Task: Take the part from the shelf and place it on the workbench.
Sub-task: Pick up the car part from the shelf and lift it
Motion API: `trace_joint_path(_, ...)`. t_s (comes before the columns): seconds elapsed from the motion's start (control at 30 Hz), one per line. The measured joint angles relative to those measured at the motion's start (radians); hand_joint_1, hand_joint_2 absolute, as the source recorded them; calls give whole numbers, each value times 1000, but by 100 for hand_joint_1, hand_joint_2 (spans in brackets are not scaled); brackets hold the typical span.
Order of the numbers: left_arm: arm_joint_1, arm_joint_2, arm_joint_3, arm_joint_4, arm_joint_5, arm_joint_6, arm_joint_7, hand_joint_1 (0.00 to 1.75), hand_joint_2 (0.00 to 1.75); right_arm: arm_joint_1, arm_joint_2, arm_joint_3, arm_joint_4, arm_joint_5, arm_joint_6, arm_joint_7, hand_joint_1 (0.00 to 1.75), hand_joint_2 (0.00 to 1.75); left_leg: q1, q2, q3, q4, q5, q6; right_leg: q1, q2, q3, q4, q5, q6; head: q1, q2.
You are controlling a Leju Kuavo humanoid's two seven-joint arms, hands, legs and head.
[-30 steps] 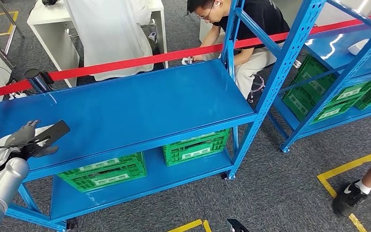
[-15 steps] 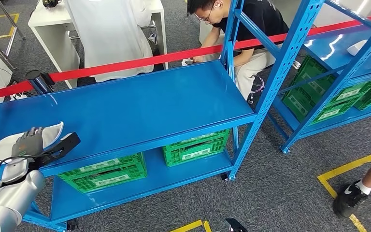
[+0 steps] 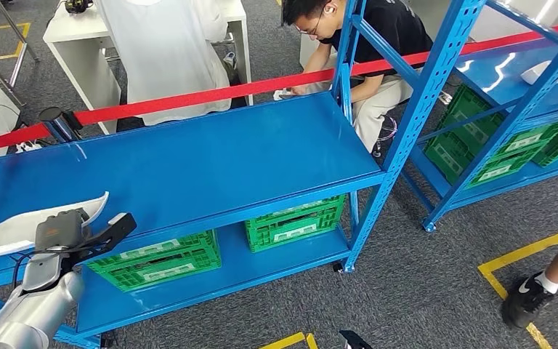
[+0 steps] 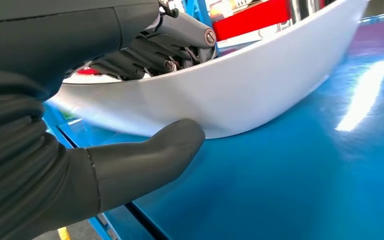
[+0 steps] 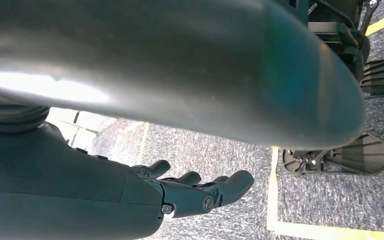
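Grey rough carpet point(image 3: 436, 291) covers the floor, with yellow tape lines point(image 3: 512, 258) stuck on it; on it stands a tall blue metal shelf point(image 3: 211, 156) with a smooth, shiny top board. From the left wrist view, the dark fingers point(image 4: 145, 55) curl over the top edge of a long, thin, curved white plastic part point(image 4: 240, 95); the thick grey thumb point(image 4: 150, 160) presses on its lower edge, so the left hand point(image 3: 62, 233) holds the part tight. From the head view, the white part point(image 3: 22, 229) sits at the front left corner of the shelf's top board, in that hand, with its pointed tip up; whether it touches the board I cannot tell. Behind the hand comes the round silver arm point(image 3: 33, 313). The right hand point(image 5: 200, 192) hangs over the carpet; its dark fingers are a little bent and apart, with nothing in them.

Under the top board sit two stacks of green plastic crates point(image 3: 225, 243) with holes in their sides; a red belt point(image 3: 203, 91) runs behind the shelf; a person in a black shirt point(image 3: 378, 43) sits past it, near a white desk point(image 3: 80, 36); another blue shelf point(image 3: 523, 109) with more green crates stands well apart on the right.
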Motion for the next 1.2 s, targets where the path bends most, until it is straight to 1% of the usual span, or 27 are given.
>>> trace_joint_path(0.23, 4, -12, 0, 0, 6, 21, -37, 175, 175, 1, 0, 0, 0, -3, 4, 0, 0, 0, 0, 0, 0, 0, 0, 0, 0, 0, 0, 0, 0, -1, 0, 0)
trace_joint_path(0.47, 12, -13, 0, -1, 28, 50, -77, 175, 175, 1, 0, 0, 0, -3, 5, 0, 0, 0, 0, -1, 0, 0, 0, 0, 0, -1, 1, 0, -1, -1, 0, 0)
trace_joint_path(0.83, 17, -14, 1, -3, 42, 62, -114, 175, 175, 1, 0, 0, 0, -4, 4, 0, 0, 0, 0, -2, 1, 0, 0, 0, 0, -2, 1, 0, -1, -1, 0, 0)
trace_joint_path(0.93, 18, -16, 3, -4, 55, 68, -158, 175, 175, 1, 0, 0, 0, -5, 5, 0, 0, 0, 0, -2, 1, 0, 0, 0, 0, -2, 2, 0, -1, -1, 0, 0)
trace_joint_path(1.03, 25, -21, 6, -9, 62, 106, -210, 175, 175, 1, 0, 0, 0, -8, 5, 0, 0, 0, 0, -3, 1, 0, 0, 0, 0, -2, 2, 0, -1, -1, 0, 0)
trace_joint_path(1.13, 37, -36, 15, -15, 96, 153, -264, 175, 175, 2, 0, 0, 0, -12, 4, 0, 0, 0, 0, -2, 1, 0, 0, 0, 0, -2, 1, 0, -1, -1, 0, 0)
trace_joint_path(1.2, 39, -50, 34, -22, 144, 163, -307, 175, 175, 2, 0, 0, 0, -14, 2, 0, 0, 0, 0, -2, 1, 0, 0, 0, 0, -2, 1, 0, -1, -1, 0, 0)
